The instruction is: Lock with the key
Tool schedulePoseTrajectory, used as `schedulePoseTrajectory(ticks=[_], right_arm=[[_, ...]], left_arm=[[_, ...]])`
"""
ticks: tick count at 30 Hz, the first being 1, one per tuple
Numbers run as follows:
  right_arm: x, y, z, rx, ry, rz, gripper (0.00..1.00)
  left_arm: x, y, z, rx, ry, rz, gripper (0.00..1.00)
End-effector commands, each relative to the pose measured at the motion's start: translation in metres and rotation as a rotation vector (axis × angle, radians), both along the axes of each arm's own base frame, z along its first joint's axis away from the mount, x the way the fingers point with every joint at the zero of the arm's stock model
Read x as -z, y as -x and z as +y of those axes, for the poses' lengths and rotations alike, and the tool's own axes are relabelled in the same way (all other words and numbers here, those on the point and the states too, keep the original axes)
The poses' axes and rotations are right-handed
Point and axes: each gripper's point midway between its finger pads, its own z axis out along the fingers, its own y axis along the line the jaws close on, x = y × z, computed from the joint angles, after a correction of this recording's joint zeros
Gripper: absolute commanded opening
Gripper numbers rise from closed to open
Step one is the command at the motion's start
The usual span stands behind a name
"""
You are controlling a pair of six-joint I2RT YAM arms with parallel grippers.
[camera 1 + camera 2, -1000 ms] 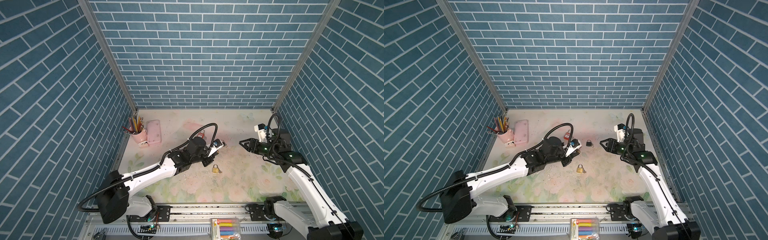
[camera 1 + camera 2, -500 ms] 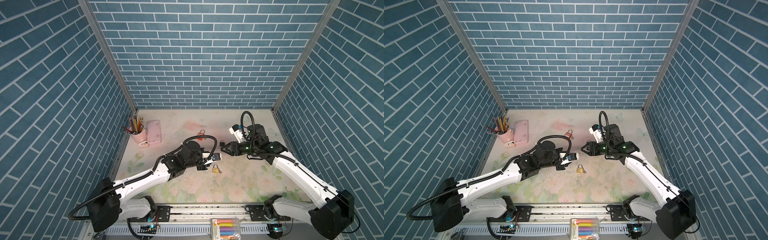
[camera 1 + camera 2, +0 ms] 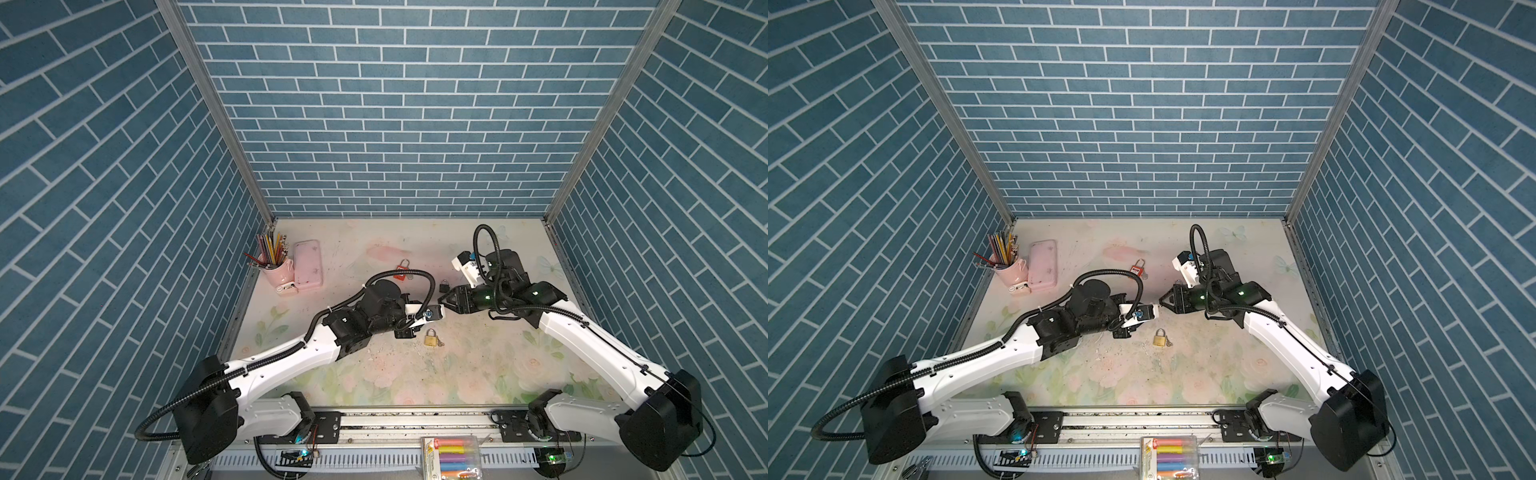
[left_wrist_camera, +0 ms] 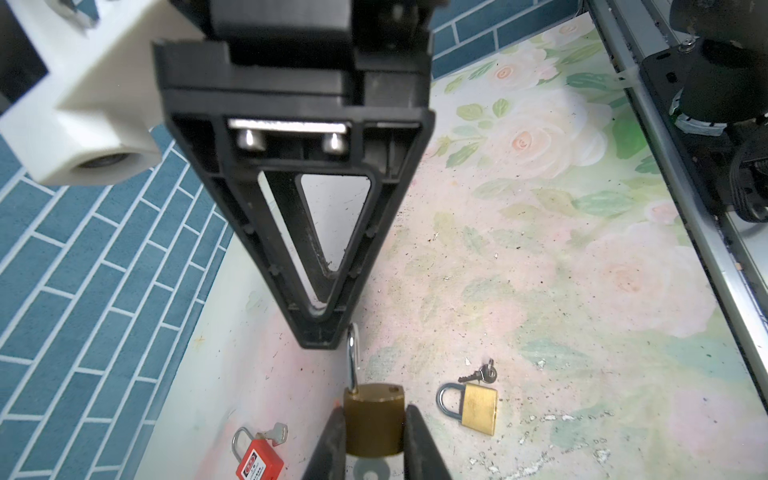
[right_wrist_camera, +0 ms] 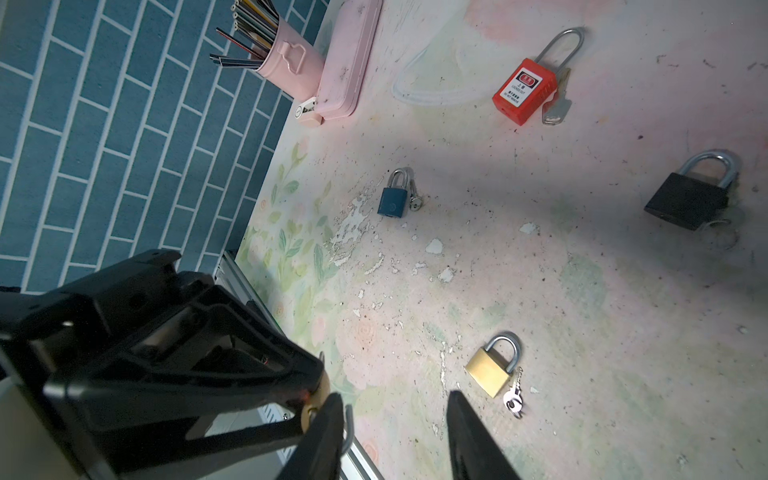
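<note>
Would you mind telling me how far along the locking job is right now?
Done: the left gripper holds the held brass padlock aloft, its shackle open. In hand: the open right gripper is at that shackle. Left: pressing the shackle shut.

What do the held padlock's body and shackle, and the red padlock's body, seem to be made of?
The held padlock: body probably brass, yellow-gold with a dull satin sheen. Its shackle: likely polished steel, silver and bright. The red padlock: body seemingly plastic, even matt red, white printed label.
</note>
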Motion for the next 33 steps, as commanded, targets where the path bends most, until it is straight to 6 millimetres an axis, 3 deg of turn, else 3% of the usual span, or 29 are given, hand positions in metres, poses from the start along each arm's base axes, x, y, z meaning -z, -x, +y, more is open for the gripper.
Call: schedulePoseTrajectory(ticks=[1,6,12,21,33], right_arm=[[0.006,0.005,0.000,-0.024,0.018,-0.014,0.39],[0.005,0.009,-0.003,-0.023,0.020,-0.019,0.33],[-0.016,-0.001,-0.017,0.071,0.034,-0.113,0.30],[-0.038,0.035,0.002,-0.136,-0.133,-0.121,0.30],[-0.030,0.043,0.006,-0.182,-0.166,-0.087,0.23]], left_arm=[[-0.015,-0.002,-0.002,0.009,0.012,-0.043,0.13],[-0.015,-0.004,-0.002,-0.003,0.008,-0.038,0.12],[-0.017,-0.002,-0.003,0.004,0.008,-0.028,0.12],[-0.014,0.003,-0.006,0.025,-0.002,-0.006,0.12],[-0.018,0.004,-0.008,0.027,-0.001,-0.007,0.11]])
